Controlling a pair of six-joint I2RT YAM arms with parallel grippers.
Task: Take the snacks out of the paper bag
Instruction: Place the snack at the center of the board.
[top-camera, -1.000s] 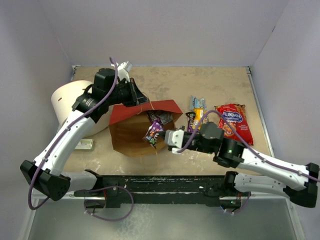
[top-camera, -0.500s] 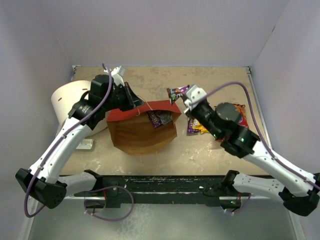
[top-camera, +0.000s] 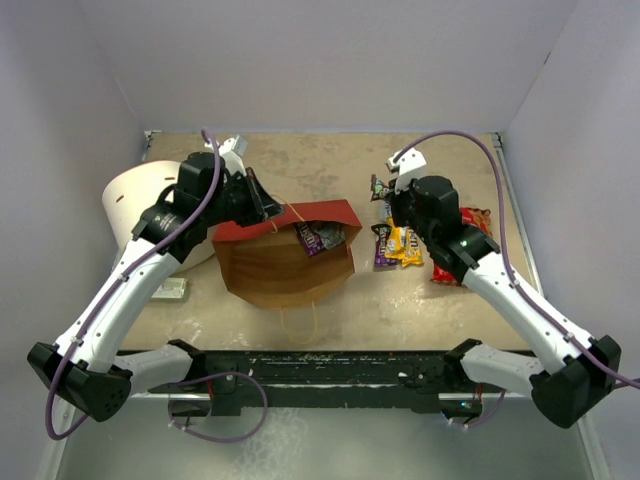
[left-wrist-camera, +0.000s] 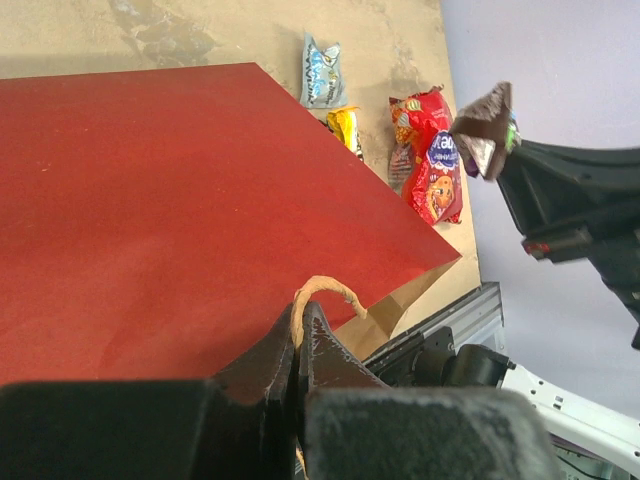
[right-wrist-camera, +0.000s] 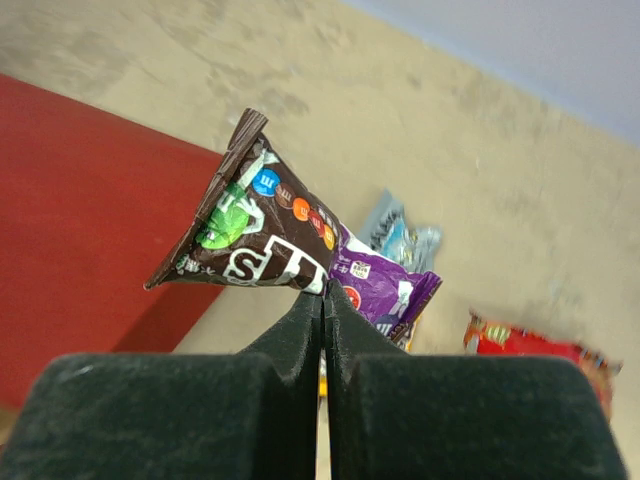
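The left fingers (left-wrist-camera: 262, 368) are pinching the string handle (left-wrist-camera: 322, 288) of the red bag (left-wrist-camera: 180, 220). Beyond it, a blue pack (left-wrist-camera: 322, 72), a yellow pack (left-wrist-camera: 346, 126) and a cookie bag (left-wrist-camera: 432, 170) are lying on the tabletop (left-wrist-camera: 250, 30). At the right, the right fingers (left-wrist-camera: 535, 175) are gripping a brown pack (left-wrist-camera: 485, 125).

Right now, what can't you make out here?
- Paper bag, top view: anything under the dark packet is hidden.
- Red cookie bag, top view: mostly behind the right arm.
- Small box, top view: too small to read.
- Brown packet, right wrist view: lower end behind the fingers.
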